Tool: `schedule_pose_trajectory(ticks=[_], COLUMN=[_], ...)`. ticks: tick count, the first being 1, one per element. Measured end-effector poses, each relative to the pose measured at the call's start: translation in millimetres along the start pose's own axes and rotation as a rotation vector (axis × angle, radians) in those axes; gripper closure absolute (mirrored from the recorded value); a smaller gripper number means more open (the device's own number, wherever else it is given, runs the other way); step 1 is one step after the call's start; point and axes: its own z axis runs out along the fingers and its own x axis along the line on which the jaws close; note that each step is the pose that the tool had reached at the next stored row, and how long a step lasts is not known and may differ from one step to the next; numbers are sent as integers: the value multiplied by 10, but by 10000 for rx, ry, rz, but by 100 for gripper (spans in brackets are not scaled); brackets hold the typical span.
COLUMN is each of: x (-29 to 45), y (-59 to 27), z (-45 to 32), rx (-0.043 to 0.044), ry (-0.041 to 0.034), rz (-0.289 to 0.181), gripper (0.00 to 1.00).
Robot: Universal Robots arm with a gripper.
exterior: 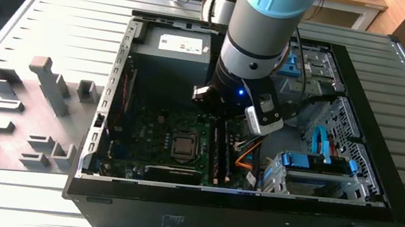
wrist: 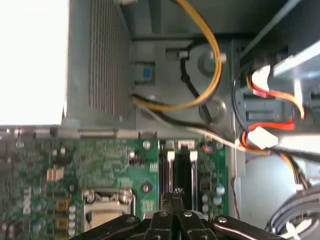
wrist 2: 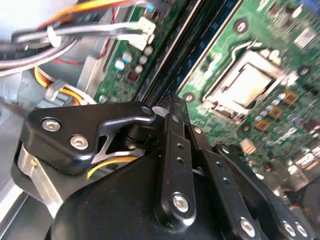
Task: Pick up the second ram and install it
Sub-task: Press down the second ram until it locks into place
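The exterior view looks steeply down on the open computer case [exterior: 257,178] from well back; both wrist views sit close above its motherboard [wrist 2: 260,60] [wrist: 65,170], sharing the processor socket [wrist 2: 247,85] [wrist: 107,207].

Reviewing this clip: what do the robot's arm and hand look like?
The arm is a thick silver-grey tube with a light blue joint cap and a small blue light low on its black wrist. The hand is black, built of flat linked bars fastened with silver screws. A light grey camera box is mounted beside it.

The arm [exterior: 259,30] is hiding the case's [exterior: 385,200] middle in the exterior view and is running off the top edge. The gripper [wrist: 176,196] is blocking the slots' [wrist: 181,165] near ends in the first wrist view.
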Motion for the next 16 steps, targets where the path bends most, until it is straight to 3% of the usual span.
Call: schedule_pose_trajectory(ticks=[8,16], x=[-3,-4], y=[-262,-413], z=[-6,18], rx=[65,199], ry=[-2,-2], rz=[2,5], gripper=[89,89])
